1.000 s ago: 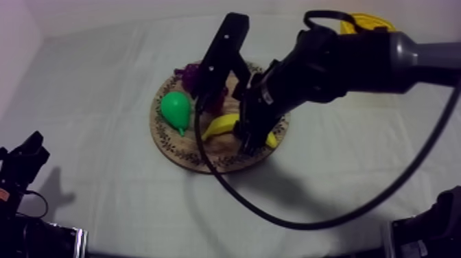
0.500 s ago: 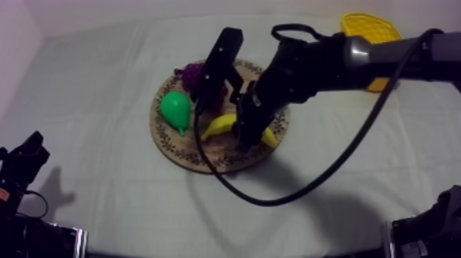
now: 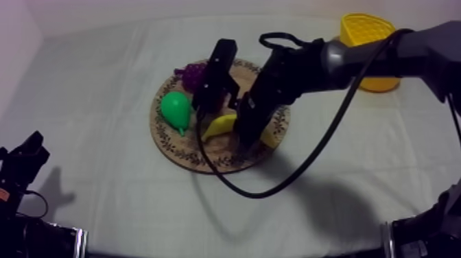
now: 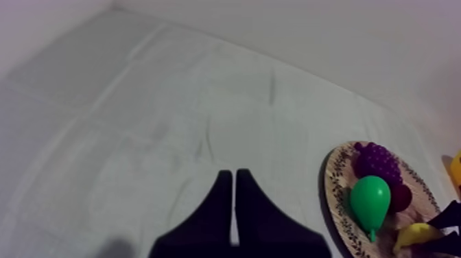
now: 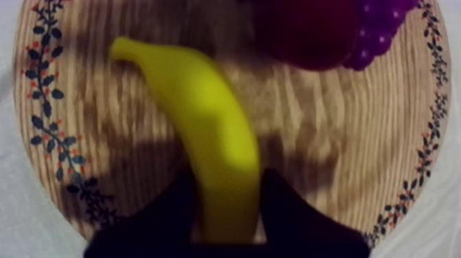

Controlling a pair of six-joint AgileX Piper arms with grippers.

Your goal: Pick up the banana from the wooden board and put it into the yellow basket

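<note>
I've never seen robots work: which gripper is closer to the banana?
The right. The right gripper has its fingers against both sides of the banana on the wooden board; the left gripper rests shut over the cloth, well away from the board.

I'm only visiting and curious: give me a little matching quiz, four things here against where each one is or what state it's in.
Things:
1 banana
2 pear
3 yellow basket
4 left gripper

Places or states:
A shut on nothing, over bare cloth
B apart from the board, at the table's far right
C on the wooden board, gripped by the right gripper
D green, on the board beside the grapes

Pairs: 1-C, 2-D, 3-B, 4-A
</note>
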